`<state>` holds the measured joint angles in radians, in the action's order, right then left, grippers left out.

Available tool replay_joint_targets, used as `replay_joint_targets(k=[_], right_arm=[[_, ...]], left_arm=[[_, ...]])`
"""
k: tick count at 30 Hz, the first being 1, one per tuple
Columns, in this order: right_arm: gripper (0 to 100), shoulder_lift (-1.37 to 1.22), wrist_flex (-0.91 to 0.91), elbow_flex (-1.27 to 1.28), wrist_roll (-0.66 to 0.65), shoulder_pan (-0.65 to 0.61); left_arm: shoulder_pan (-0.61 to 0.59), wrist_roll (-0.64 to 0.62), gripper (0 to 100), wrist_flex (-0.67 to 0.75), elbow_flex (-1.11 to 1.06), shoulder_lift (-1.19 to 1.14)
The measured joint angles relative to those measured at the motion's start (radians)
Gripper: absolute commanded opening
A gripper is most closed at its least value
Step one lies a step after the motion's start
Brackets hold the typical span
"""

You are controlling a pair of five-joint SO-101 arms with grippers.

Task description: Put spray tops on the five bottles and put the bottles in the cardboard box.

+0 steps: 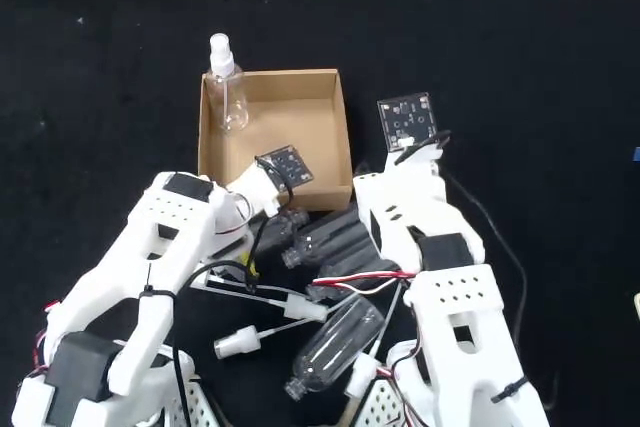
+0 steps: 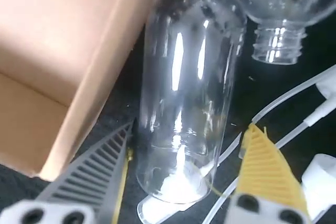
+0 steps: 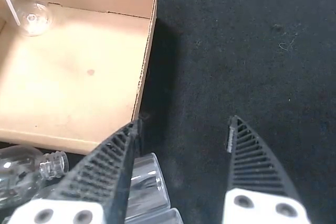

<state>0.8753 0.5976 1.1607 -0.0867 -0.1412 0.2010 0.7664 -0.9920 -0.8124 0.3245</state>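
Note:
My left gripper (image 2: pixel 190 125) is open and straddles a clear uncapped bottle (image 2: pixel 184 77) that lies on the black table beside the cardboard box (image 2: pixel 58 51). Seen from above, this gripper (image 1: pixel 272 209) sits at the box's (image 1: pixel 275 190) front wall. My right gripper (image 3: pixel 185 123) is open over bare table, off the box's (image 3: pixel 148 51) front right corner; from above it (image 1: pixel 360 209) is just right of that corner. One bottle with a spray top (image 1: pixel 225 87) stands in the box's far left corner. Loose spray tops (image 1: pixel 240 342) lie in front.
Several uncapped bottles (image 1: pixel 335 342) lie between the two arms in front of the box, one with its threaded neck (image 2: pixel 278 40) close to the left gripper. Spray tops with thin tubes (image 2: pixel 325 87) lie among them. Open black table stretches to the right (image 3: pixel 252 40).

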Motion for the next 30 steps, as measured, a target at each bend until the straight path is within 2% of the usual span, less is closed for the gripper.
replay_joint_targets(k=[11, 17, 25, 30], right_arm=[[24.3, 0.0, 0.0, 0.0, 0.0, 0.0], [24.3, 0.0, 0.0, 0.0, 0.0, 0.0], [24.3, 0.0, 0.0, 0.0, 0.0, 0.0], [24.3, 0.0, 0.0, 0.0, 0.0, 0.0]], left_arm=[[-0.009, 0.0, 29, 0.002, -0.017, 0.0], [-0.009, 0.0, 18, 0.002, -0.02, 0.0], [-0.008, 0.006, 17, 0.0, -0.02, 0.0], [-0.009, 0.0, 17, -0.118, 0.035, 0.0]])
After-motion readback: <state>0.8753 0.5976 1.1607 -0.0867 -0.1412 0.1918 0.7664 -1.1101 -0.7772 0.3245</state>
